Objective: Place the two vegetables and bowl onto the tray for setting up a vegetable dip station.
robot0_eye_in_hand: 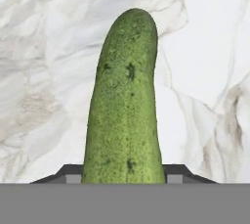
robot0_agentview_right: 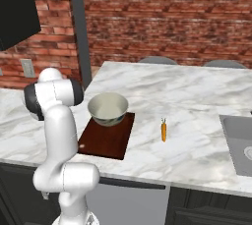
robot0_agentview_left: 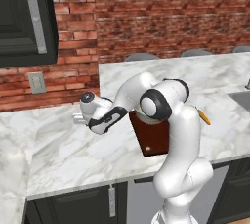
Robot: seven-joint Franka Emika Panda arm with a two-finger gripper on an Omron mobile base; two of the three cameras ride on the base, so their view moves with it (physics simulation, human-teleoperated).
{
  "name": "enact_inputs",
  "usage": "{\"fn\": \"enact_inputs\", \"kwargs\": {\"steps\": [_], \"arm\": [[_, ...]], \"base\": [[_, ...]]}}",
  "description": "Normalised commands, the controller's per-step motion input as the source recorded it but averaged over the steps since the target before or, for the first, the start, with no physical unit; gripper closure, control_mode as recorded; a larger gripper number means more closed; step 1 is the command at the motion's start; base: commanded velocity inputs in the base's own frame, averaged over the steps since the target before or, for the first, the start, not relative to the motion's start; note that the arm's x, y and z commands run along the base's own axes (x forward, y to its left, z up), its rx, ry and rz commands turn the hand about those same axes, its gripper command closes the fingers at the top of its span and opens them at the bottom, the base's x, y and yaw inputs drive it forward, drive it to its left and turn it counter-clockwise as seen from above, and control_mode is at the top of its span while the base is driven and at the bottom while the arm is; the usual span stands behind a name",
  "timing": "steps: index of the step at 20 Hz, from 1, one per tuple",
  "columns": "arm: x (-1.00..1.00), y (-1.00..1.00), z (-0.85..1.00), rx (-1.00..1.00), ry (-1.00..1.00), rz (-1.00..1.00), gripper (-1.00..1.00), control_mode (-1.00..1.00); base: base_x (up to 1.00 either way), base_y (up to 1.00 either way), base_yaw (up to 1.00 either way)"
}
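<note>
A dark-green cucumber lies on the marble counter, running straight away from the hand. My gripper has a dark finger tip pressed against each side of its near end. In the left base view the gripper reaches low over the counter, left of the tray. The dark reddish-brown tray carries the grey bowl with its cream inside at its far end. An orange carrot lies on the counter to the right of the tray; it also shows as the carrot beyond my arm.
A sink is sunk into the counter at the far right. A brick wall with an outlet stands behind, and a dark cabinet hangs at the upper left. The counter's front edge runs close below the tray.
</note>
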Motion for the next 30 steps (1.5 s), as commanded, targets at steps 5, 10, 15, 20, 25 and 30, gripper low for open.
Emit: {"fn": "enact_inputs", "kwargs": {"steps": [5, 10, 15, 20, 25, 30], "arm": [[-0.07, 0.00, 0.02, 0.00, 0.00, -0.10, 1.00, -1.00], [-0.23, -0.11, 0.05, -0.02, 0.00, -0.29, 1.00, -1.00], [-0.32, -0.24, 0.13, -0.02, 0.00, -0.26, 1.00, -1.00], [-0.21, -0.19, 0.30, -0.02, 0.00, -0.29, 1.00, -1.00], [-0.06, -0.21, 0.34, -0.07, 0.07, -0.29, 1.00, -1.00], [-0.12, -0.32, 0.13, -0.07, 0.11, -0.25, 1.00, -1.00]], "base": [[0.00, 0.00, 0.00], [0.00, 0.00, 0.00], [0.00, 0.00, 0.00], [0.00, 0.00, 0.00], [0.00, 0.00, 0.00], [0.00, 0.00, 0.00]]}}
